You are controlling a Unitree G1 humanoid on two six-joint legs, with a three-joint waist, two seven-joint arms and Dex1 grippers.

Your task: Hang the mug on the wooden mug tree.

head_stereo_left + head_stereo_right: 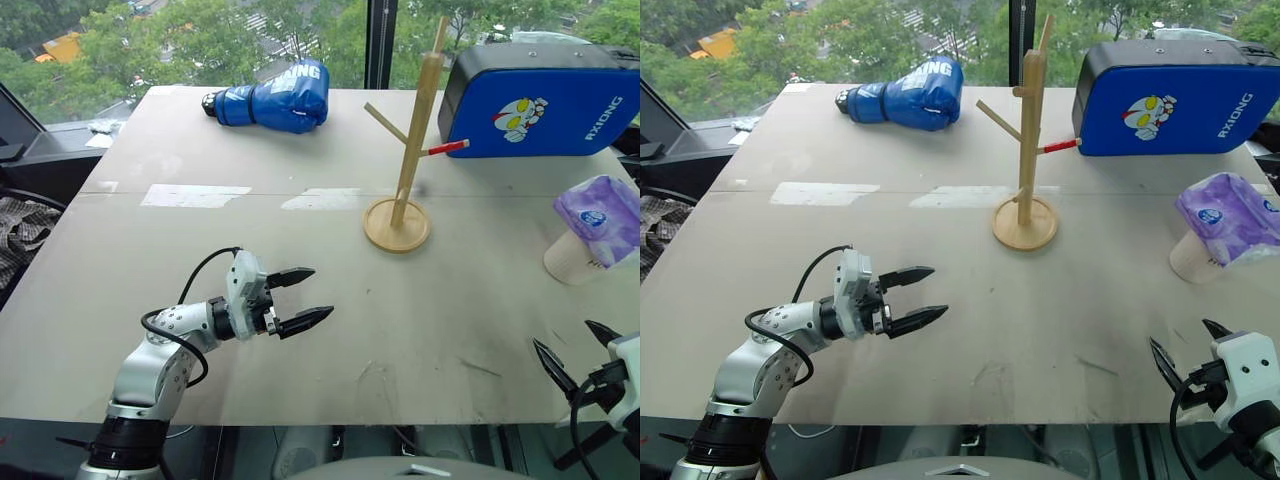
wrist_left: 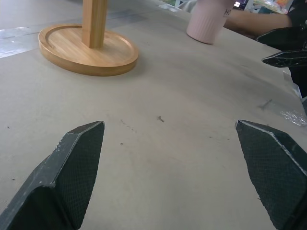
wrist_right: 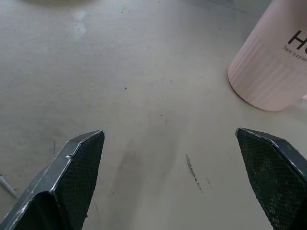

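Note:
The wooden mug tree (image 1: 415,130) stands upright on its round base (image 2: 86,52) at the back middle of the table, one red-tipped peg pointing right. The mug (image 1: 568,258), pale pink with dark lettering (image 3: 273,62), stands at the table's right edge, its top hidden by a purple and white tissue pack (image 1: 600,215). My left gripper (image 1: 320,292) hovers open and empty over the front left of the table, pointing toward the tree. Near the front right edge my right gripper (image 1: 563,335) is open and empty, short of the mug.
A blue boxing glove (image 1: 275,97) lies at the back left and a blue pad (image 1: 540,100) stands behind the tree at the back right. Pale tape patches (image 1: 195,195) cross the tabletop. The table's front edge runs just below both grippers.

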